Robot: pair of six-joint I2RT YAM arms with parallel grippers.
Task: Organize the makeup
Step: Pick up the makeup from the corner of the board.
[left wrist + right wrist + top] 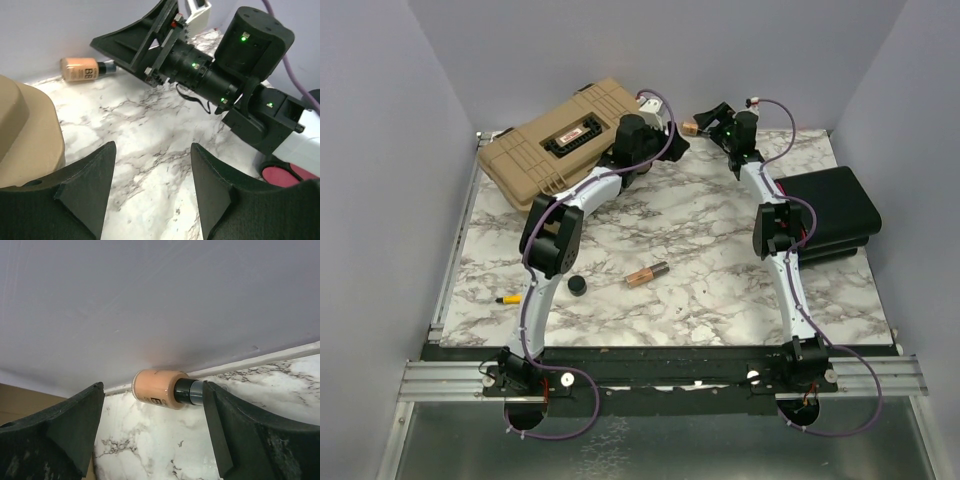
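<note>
Looming black at the bottom of the left wrist view, the left fingers (85, 190) stand apart with nothing between them but bare marble bench (150, 125). A corner of the tan hard case (25, 135) sits just beside the left-hand one. Ahead of them the right arm's wrist reaches toward the back wall, where a peach BB bottle (80, 69) with a black cap lies on its side at the foot of the wall. The right fingers (70, 430) are likewise spread wide and hold nothing. In their own view the bottle shows in the gap between them, lying crosswise with its cap toward the right-hand one, though whether the tips flank it or stop just short is hard to judge. From above, the tan case lies at the far left of the bench and a black box (835, 210) rests at the right edge, its pink drawer front (280, 175) glimpsed by the left wrist camera. Mid-bench, well apart from both pairs of fingers, a copper lipstick tube (646, 274) lies on its side, a tiny black round jar (578, 284) near it to the left, and a yellow pen (507, 298) farther left by the bench edge.
</note>
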